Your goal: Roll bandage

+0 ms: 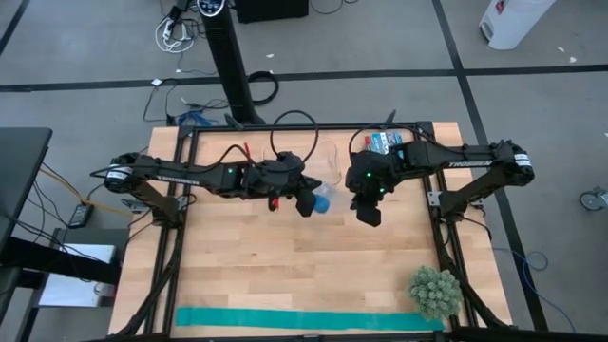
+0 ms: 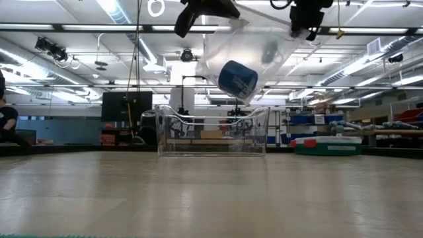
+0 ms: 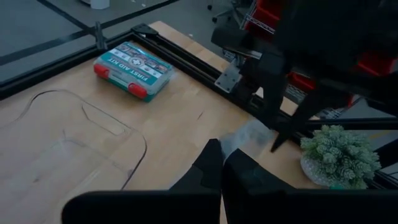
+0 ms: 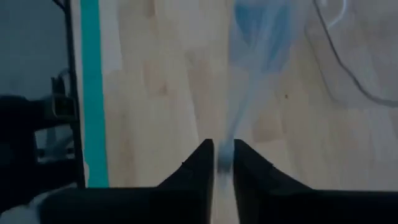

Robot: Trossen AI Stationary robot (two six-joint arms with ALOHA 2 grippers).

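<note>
Between the two sets of jaws hangs a clear bag (image 2: 244, 49) with the bandage (image 2: 237, 78) already rolled inside; left jaws (image 1: 306, 202) pinch it shut, right jaws (image 1: 369, 213) narrowly grip its edge above the counter (image 1: 285, 266). Only setting down seems left.

Lab – strip lights (image 2: 39, 28), storage bins (image 2: 310, 120), floor cables (image 1: 180, 33).

One bandage (image 1: 322, 200) roll, one plant (image 1: 435, 291) (spiky), one strip
</note>
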